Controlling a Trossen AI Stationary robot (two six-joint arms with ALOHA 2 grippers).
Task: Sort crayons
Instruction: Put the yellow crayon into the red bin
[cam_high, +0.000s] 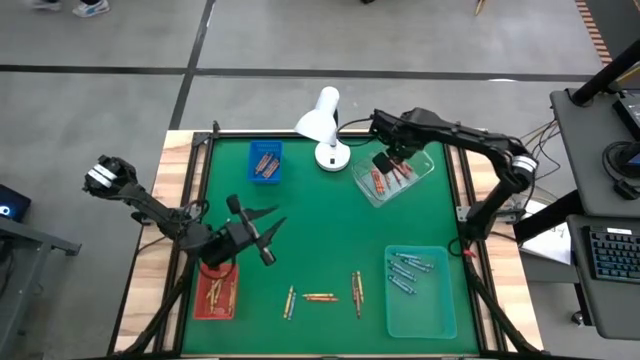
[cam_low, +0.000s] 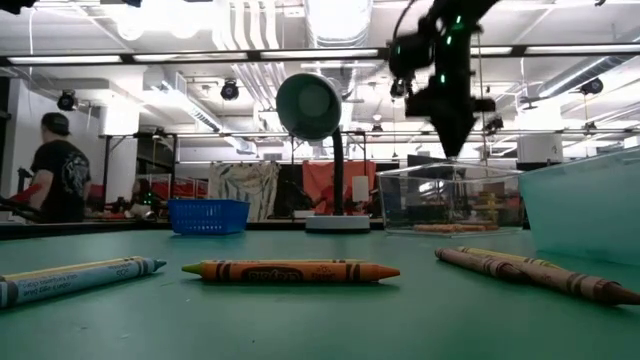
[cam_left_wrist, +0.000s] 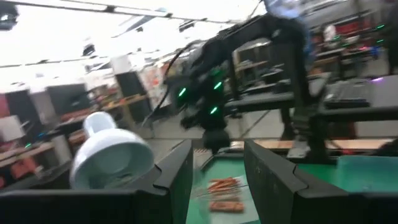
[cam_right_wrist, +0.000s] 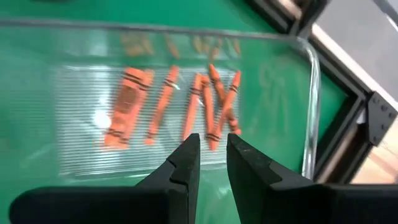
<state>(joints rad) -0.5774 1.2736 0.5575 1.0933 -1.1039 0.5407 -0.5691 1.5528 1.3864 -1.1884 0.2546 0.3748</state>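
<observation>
Nearest the low camera, an orange crayon (cam_low: 290, 271) is lying flat on the green worktop (cam_high: 330, 215), with a light blue crayon (cam_low: 75, 278) to one side of it and two brownish crayons (cam_low: 535, 272) to the other. From above, these loose crayons (cam_high: 322, 296) are sitting in a short row near the front edge, between the red tray (cam_high: 216, 293) and the pale green tray (cam_high: 420, 292).

Red-orange crayons (cam_right_wrist: 171, 109) are lying side by side in the clear tray (cam_right_wrist: 311, 93) at the back right. The right end effector (cam_right_wrist: 210, 158) is hanging just above that tray, its two dark fingers (cam_right_wrist: 183, 163) standing slightly apart with nothing between them, released over the crayons there.

Light blue crayons (cam_high: 408, 270) are resting in the pale green tray, yellow-gold ones (cam_high: 214, 292) in the red tray, and a few orange-brown ones (cam_high: 265, 163) in the blue tray (cam_high: 264, 162) at the back left.

The left end effector (cam_high: 262, 236) is waiting above the worktop just beside the red tray, fingers (cam_left_wrist: 177, 180) spread open and gripping nothing.

A white desk lamp (cam_high: 325, 125) is standing at the back between the blue and clear trays. A person (cam_low: 55, 170) in dark clothes is standing in the room beyond.
</observation>
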